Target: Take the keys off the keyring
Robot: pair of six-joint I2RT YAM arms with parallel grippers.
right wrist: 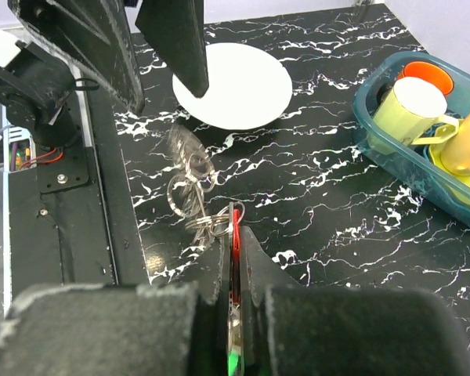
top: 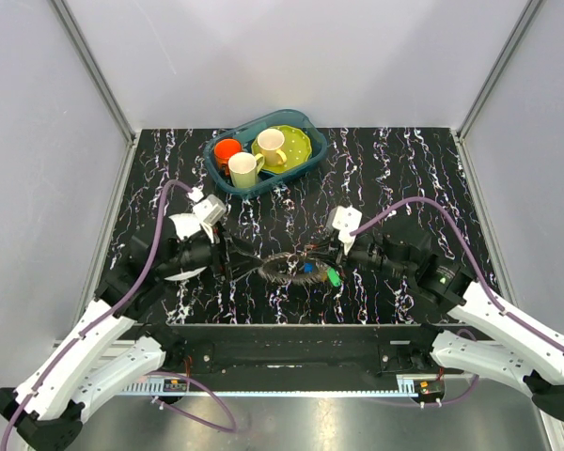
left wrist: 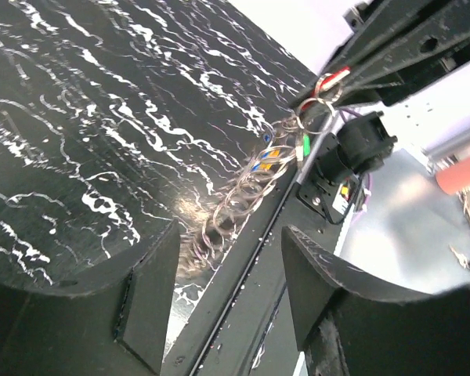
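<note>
The keyring hangs from my right gripper as a tangle of linked metal rings near the table's front edge, with blue and green key heads at its right end. My right gripper is shut on a red-headed key, held edge-on and still joined to the rings. My left gripper stands open just left of the rings, with nothing between its fingers. In the left wrist view the red key shows at the far end of the chain.
A white plate lies partly under the left gripper. A teal basket at the back holds mugs, an orange cup and a yellow-green plate. The black front rail runs right beside the rings.
</note>
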